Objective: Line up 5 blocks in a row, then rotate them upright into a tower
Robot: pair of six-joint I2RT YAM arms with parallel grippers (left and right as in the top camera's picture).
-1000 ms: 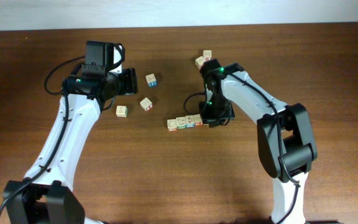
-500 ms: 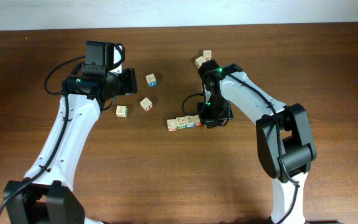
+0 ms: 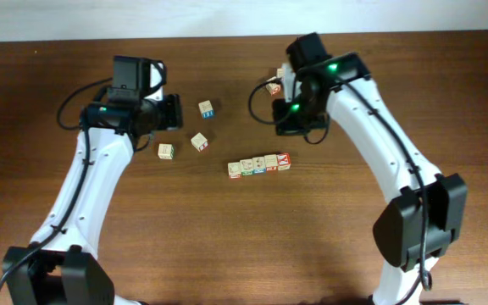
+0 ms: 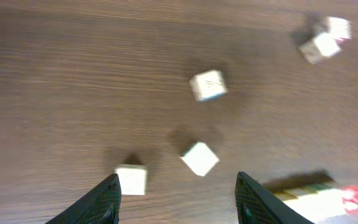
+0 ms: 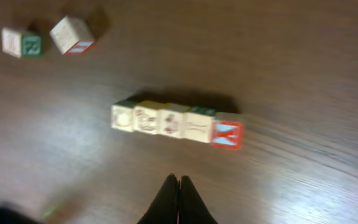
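overhead: my right arm has pulled back off the row of blocks (image 3: 259, 164). the row now lies alone mid-table, five touching in a line.

left wrist: the left gripper (image 4: 176, 202) hangs with fingers apart, empty, above the loose cubes (image 4: 199, 158).

right wrist: the right gripper (image 5: 177, 184) is pinched together on nothing, above the row. i judge that block's rotation finished.

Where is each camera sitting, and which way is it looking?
Overhead: above the table, facing straight down; left arm, right arm, row of five blocks.
Left wrist: on left arm, facing down at loose blocks; open left gripper shows.
Right wrist: on right arm, facing down at the row; shut right gripper shows.
Shared: all views show the row.
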